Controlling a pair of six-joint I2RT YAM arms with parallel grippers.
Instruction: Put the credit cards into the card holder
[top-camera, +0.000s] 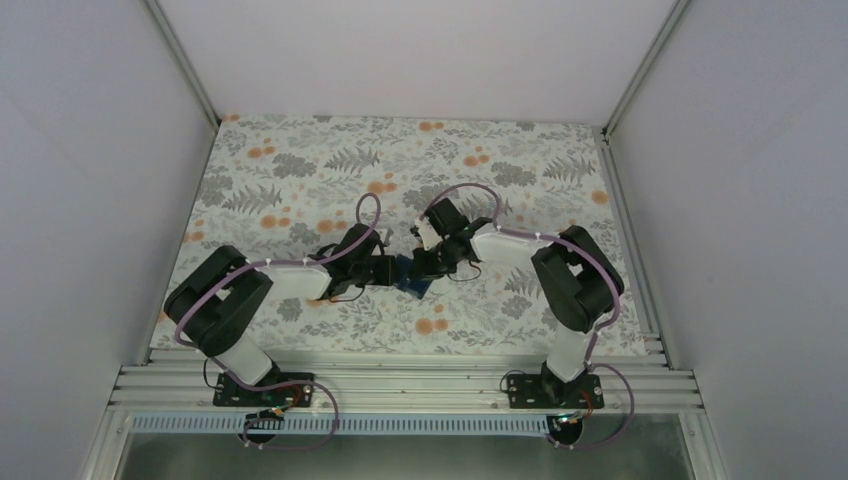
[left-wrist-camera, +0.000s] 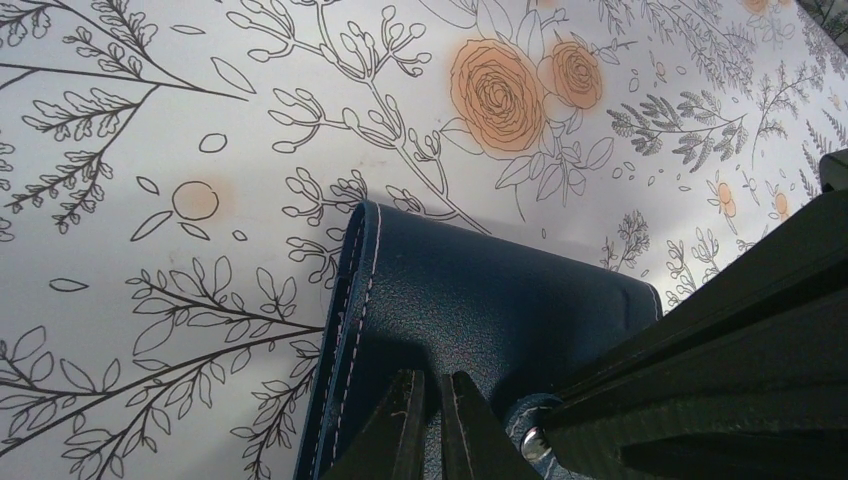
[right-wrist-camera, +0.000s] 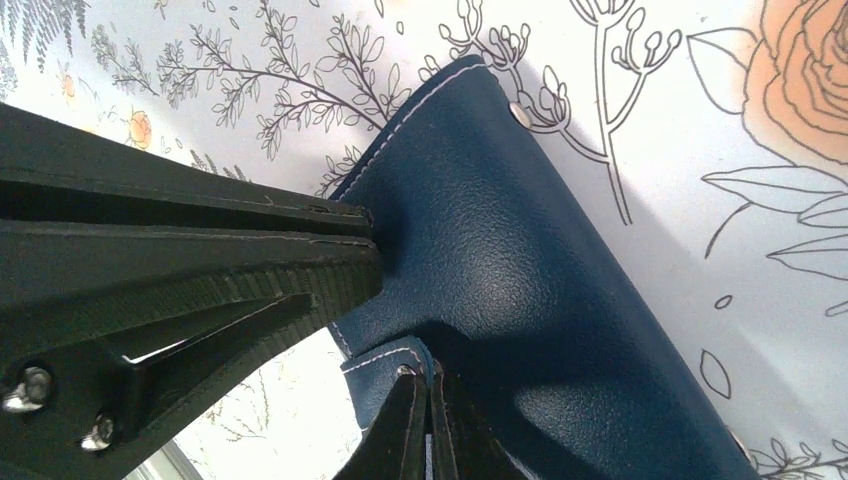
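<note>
The card holder (top-camera: 412, 276) is a dark navy wallet with white stitching, between the two grippers at the table's middle. It is folded shut, with only its outer side showing in the left wrist view (left-wrist-camera: 500, 300) and the right wrist view (right-wrist-camera: 520, 250). My left gripper (top-camera: 396, 271) (left-wrist-camera: 432, 400) is shut on one edge of it; this gripper also shows in the right wrist view (right-wrist-camera: 366, 226). My right gripper (top-camera: 426, 264) (right-wrist-camera: 428, 388) is shut on the wallet's small snap tab (right-wrist-camera: 385, 365). No credit cards are in view.
The table is covered by a white floral cloth (top-camera: 300, 170) with orange roses. White walls and metal rails (top-camera: 400, 385) enclose the table on all sides. Both arms reach inward and meet at the middle.
</note>
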